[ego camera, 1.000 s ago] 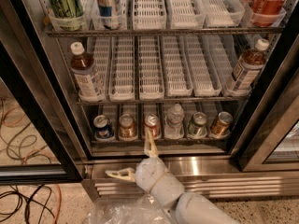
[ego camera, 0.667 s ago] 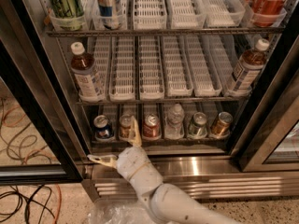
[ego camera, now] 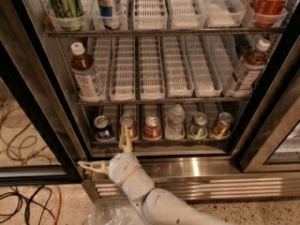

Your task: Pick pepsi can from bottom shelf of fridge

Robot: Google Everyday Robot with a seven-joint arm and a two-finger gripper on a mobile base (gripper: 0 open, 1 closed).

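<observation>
Nearest, the white jointed robot arm [ego camera: 154,205] rises from the lower right and ends in the pale two-finger gripper [ego camera: 101,146], low in front of the stainless steel sill [ego camera: 201,165] of the glass-door display fridge [ego camera: 211,189]. Its jaws are spread wide and hold nothing: one finger [ego camera: 125,138] points to twelve o'clock, the other [ego camera: 90,165] to nine.

Beyond the sill, on the bottom wire shelf with white lane dividers [ego camera: 159,143], the small blue pepsi can with a silver top [ego camera: 102,128] stands upright in the leftmost lane. It sits at about twelve o'clock from the gap between the fingers and eleven from the wrist. The upright finger crosses the neighbouring orange-brown can [ego camera: 133,129] at the pepsi can's three o'clock, so the approach probably needs a slight shift toward nine.
</observation>
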